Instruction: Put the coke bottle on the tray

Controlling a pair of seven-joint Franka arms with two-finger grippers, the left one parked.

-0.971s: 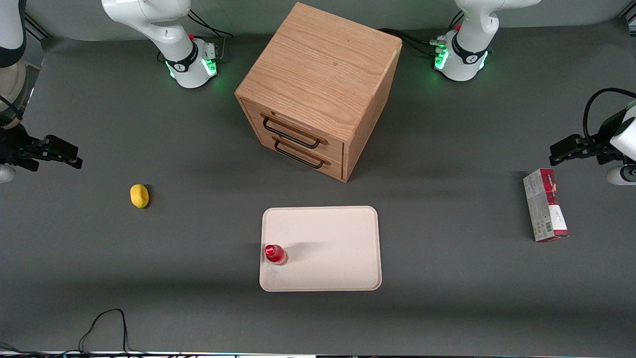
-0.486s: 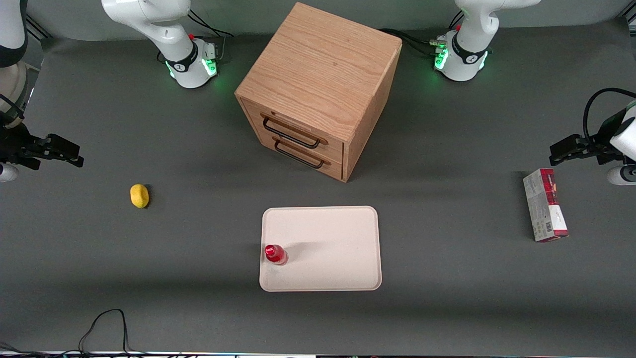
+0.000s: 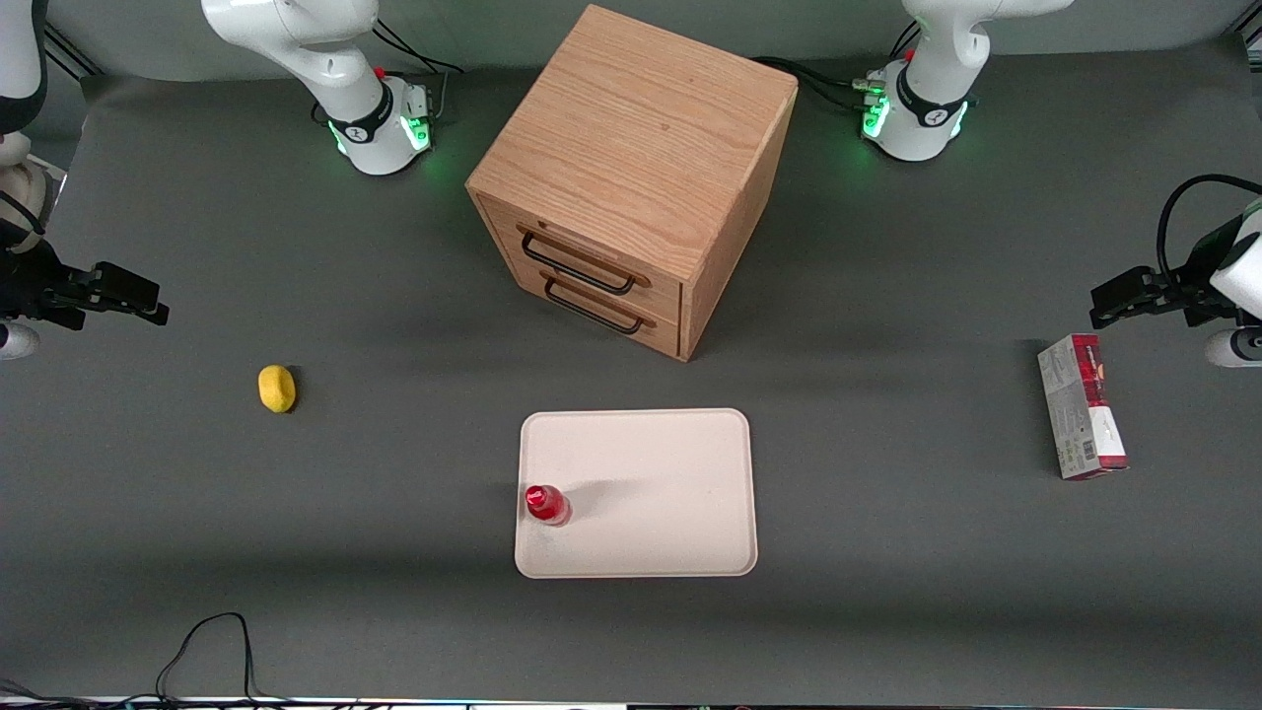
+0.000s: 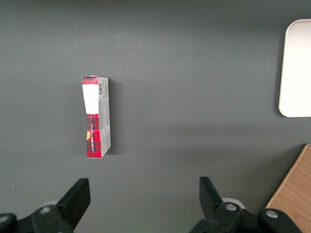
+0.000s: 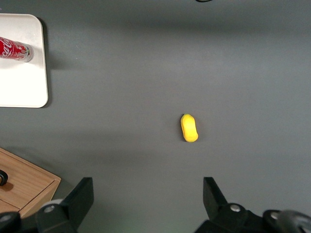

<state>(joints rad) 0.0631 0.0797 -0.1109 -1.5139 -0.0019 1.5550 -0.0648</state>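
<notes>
The small red coke bottle stands upright on the cream-white tray, at the tray's edge toward the working arm's end, about midway along that edge. It also shows in the right wrist view on the tray. My gripper hangs open and empty high above the table at the working arm's end, well away from the tray. In the right wrist view its fingers stand wide apart over bare table.
A yellow lemon lies between my gripper and the tray, also in the right wrist view. A wooden drawer cabinet stands farther from the front camera than the tray. A red-and-grey carton lies toward the parked arm's end.
My gripper has barely moved, staying open. The bottle and tray have not moved.
</notes>
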